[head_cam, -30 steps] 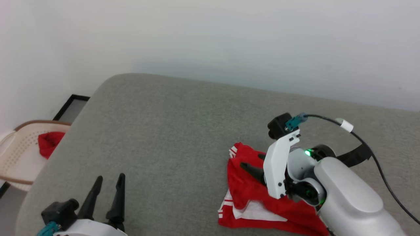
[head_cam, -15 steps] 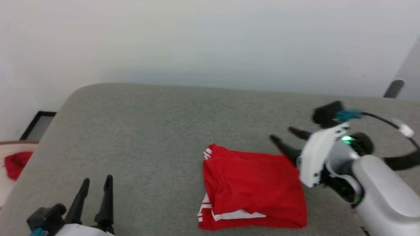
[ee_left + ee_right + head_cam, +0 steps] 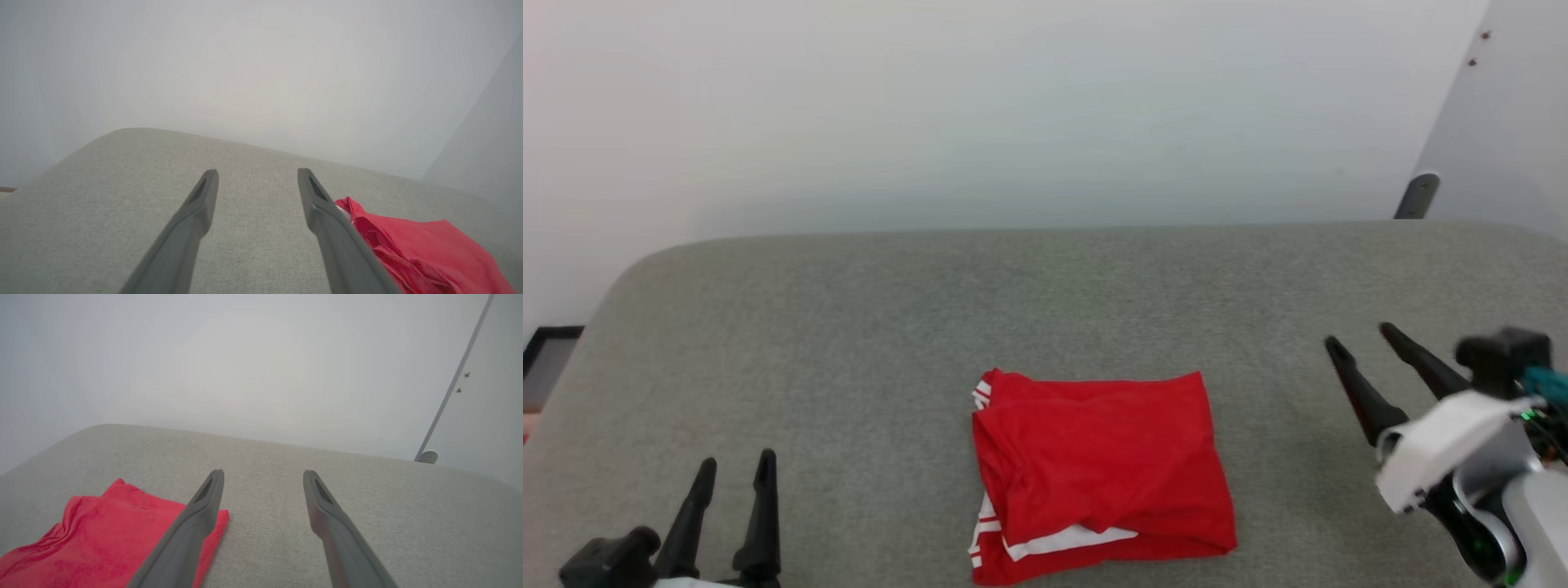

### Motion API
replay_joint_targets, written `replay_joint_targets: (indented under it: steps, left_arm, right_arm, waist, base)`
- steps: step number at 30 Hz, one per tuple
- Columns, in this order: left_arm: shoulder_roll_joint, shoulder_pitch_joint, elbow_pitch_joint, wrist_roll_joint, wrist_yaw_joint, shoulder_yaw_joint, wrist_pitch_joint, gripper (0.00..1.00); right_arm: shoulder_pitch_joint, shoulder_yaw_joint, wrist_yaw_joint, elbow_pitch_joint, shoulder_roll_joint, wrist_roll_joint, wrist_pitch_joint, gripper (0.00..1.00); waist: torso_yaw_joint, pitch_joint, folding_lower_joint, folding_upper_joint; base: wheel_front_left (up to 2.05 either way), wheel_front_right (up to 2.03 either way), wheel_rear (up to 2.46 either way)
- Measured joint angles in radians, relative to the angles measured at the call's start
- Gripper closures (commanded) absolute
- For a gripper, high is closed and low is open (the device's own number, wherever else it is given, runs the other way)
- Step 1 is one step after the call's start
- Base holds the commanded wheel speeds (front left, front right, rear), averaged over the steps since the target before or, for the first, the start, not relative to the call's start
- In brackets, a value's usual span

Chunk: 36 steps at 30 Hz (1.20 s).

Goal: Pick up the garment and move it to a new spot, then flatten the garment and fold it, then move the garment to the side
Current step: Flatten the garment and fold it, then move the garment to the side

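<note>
The garment [image 3: 1094, 469] lies folded into a rough red rectangle with white stripe trim along its left and lower edges, near the front middle of the grey cushioned surface [image 3: 1045, 294]. My left gripper [image 3: 734, 465] stands open at the lower left, well clear of it. Open too, my right gripper [image 3: 1360, 337] hovers to the right of the garment, with nothing between its fingers. The left wrist view has the garment [image 3: 421, 249] at its lower right, beside the open gripper [image 3: 257, 173]. In the right wrist view the garment [image 3: 94, 539] lies at the lower left of the open gripper [image 3: 263, 473].
A plain pale wall rises behind the grey surface. A door edge with a small stopper [image 3: 1417, 194] stands at the far right. A dark frame [image 3: 543, 359] lies on the floor past the left rounded corner.
The right gripper has drawn away from the garment to the right, leaving it folded. The head camera has swung right, so the basket at the left has slipped almost out of view.
</note>
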<state>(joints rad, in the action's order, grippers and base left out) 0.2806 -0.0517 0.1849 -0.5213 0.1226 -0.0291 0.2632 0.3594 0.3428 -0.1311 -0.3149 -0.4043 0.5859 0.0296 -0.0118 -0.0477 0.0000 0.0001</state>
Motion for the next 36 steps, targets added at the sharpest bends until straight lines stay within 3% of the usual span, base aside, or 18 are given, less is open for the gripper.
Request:
replay_joint_targets:
  steps: [11, 36]
  left_arm:
    - [0.000, -0.021, -0.008, 0.018, -0.001, -0.015, 0.000, 0.00]
    - [-0.004, -0.020, -0.002, 0.030, 0.001, -0.006, 0.000, 0.00]
  right_arm:
    - [-0.167, -0.114, 0.000, 0.033, 0.013, -0.105, -0.166, 0.00]
    - [-0.269, -0.196, 0.000, 0.119, 0.058, -0.174, -0.151, 0.00]
  waist:
    - [-0.034, -0.007, 0.0000, 0.0000]
    - [-0.030, -0.016, 0.0000, 0.0000]
  base:
    - [0.00, 0.00, 0.00]
    - [0.00, 0.00, 0.00]
